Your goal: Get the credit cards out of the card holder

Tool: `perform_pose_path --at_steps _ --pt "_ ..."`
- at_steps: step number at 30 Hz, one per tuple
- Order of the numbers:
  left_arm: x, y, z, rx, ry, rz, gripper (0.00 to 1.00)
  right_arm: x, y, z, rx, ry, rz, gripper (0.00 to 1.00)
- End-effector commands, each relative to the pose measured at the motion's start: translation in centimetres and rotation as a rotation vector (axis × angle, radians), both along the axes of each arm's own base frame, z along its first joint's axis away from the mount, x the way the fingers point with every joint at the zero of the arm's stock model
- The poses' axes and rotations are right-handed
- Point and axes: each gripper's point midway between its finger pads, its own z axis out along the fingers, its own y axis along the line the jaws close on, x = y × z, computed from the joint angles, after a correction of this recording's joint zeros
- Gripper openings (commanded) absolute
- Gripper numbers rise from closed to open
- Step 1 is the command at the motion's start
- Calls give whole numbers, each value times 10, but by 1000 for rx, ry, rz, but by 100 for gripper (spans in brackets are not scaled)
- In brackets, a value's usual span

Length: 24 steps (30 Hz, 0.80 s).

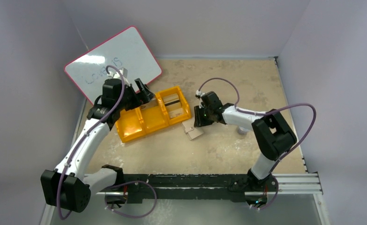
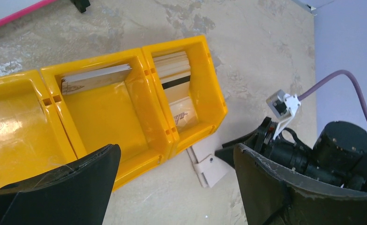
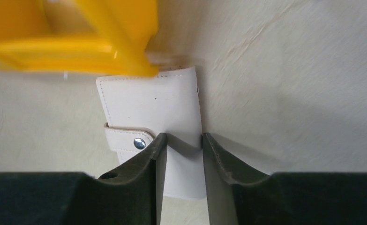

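My right pincer [image 3: 180,140], barely parted and empty, hovers over the card holder [image 3: 158,103], snapped shut on the table [image 3: 289,70] beside the yellow bin [image 3: 101,47]. Likely light, stiffish, slick; I'd pinch its edge. Meanwhile my left pincer [image 2: 176,149] gapes empty.

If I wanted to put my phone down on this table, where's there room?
Bare tabletop lies between the yellow three-compartment plastic bin and the black front rail, and in the far right corner. Crowded around the right tool and the tan bifold card holder.

Cream-tan card holder [image 3: 148,105] with pale stitching and a silver snap [image 3: 139,143]; bright yellow bin [image 1: 131,125]; mottled beige worktop [image 1: 228,150]; pink-rimmed white whiteboard [image 1: 125,51].
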Motion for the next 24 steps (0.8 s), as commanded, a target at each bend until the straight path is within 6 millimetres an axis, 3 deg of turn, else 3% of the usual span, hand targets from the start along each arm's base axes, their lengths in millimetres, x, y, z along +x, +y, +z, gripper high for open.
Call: perform_pose_path --at_steps 1,5,11,12,18,24 --pt "-2 0 4 -6 -25 -5 90 -36 -14 -3 -27 52 -29 32" --pt "-10 -15 -4 -17 -23 -54 89 -65 -5 6 101 99 -26 24" --pt "-31 -50 -28 -13 13 -121 82 -100 11 24 277 147 -6 28" --pt "-36 -57 -34 -2 20 -126 80 -103 12 30 311 142 -14 32" --pt "-66 -96 -65 60 60 -158 73 -98 -2 45 337 42 -118 44" --pt "-81 -137 -86 57 59 -172 72 -83 -28 40 254 0 -304 50"
